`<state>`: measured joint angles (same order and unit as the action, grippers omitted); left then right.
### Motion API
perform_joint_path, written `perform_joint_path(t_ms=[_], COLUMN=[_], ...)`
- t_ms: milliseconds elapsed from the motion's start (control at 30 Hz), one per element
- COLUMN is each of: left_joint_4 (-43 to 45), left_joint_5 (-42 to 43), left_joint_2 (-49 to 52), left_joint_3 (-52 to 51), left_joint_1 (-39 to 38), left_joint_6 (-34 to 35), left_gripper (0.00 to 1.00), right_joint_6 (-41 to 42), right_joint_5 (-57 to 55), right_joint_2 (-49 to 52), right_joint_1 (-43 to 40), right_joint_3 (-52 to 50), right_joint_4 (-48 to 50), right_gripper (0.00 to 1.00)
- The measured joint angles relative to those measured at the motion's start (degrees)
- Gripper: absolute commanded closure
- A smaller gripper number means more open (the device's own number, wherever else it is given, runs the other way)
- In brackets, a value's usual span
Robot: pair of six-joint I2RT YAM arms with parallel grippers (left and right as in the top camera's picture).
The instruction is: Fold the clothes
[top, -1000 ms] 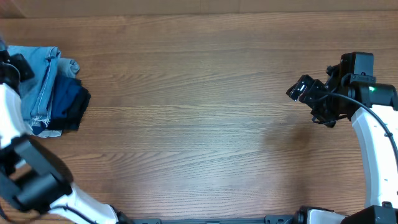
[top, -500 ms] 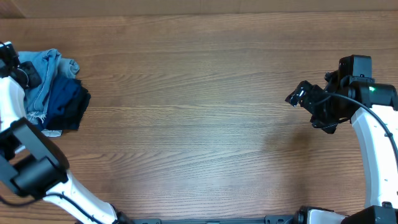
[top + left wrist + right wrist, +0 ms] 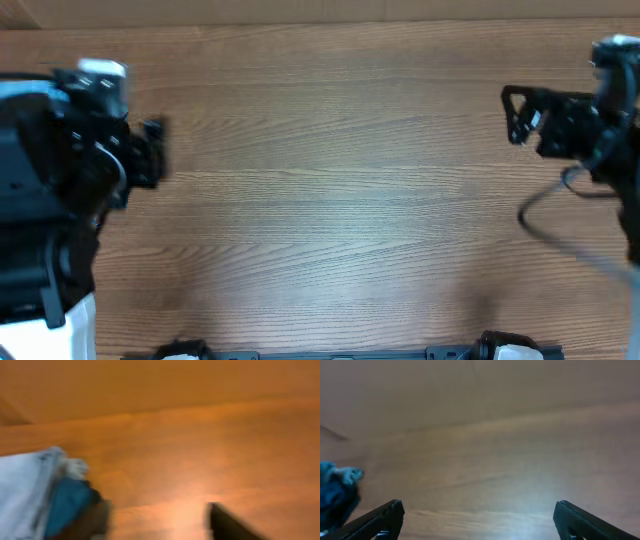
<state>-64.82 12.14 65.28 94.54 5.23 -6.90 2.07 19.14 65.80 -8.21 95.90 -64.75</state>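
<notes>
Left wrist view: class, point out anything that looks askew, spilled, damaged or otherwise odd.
Nothing looks spilled or damaged. At lower left the light-blue jeans lie in a rumpled heap touching a dark blue garment, not squared up; blur hides finer detail.

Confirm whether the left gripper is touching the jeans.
Cannot tell. The left wrist view is blurred: the left gripper's finger borders the navy garment beside the jeans; overhead, the arm hides them.

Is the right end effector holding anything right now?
No, the right end effector stands wide open, with only the brown wooden table showing between its black fingers.
</notes>
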Motion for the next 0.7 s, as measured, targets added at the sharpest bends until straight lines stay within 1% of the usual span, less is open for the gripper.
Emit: perform_joint_path(t_ms=[100,200,333,533,600,700], left_joint_4=[-4.5,-7.2,-7.2,-7.2,-7.2,-7.2], left_joint_5=[0.3,0.3,0.3,0.3,0.3,0.3], left_joint_2=[-0.1,0.7,3.0,6.6,7.8,10.0], left_joint_3=[-0.1,-0.2,-0.2,-0.2,-0.2,-0.2], left_joint_1=[-2.3,-2.3,-2.3,-2.3,-2.3,-2.3], left_joint_6=[0.0,0.0,0.0,0.0,0.0,0.0], left_gripper=[0.00,0.00,0.00,0.00,0.00,0.00], right_joint_6=[-0.5,-0.6,-0.6,-0.6,-0.6,-0.6], right_joint_5=[0.4,0.4,0.4,0.4,0.3,-0.9], right_joint_2=[-4.4,-4.2,-3.5,-2.8,-2.1,-1.2], right_joint_1=[0.0,0.0,0.0,0.0,0.0,0.0], right_joint_3=[0.2,0.2,0.2,0.2,0.2,0.2], right_joint_4=[-2.5,-4.2,-7.1,-7.5,-9.4,-9.8], right_gripper=[0.00,0.00,0.00,0.00,0.00,0.00])
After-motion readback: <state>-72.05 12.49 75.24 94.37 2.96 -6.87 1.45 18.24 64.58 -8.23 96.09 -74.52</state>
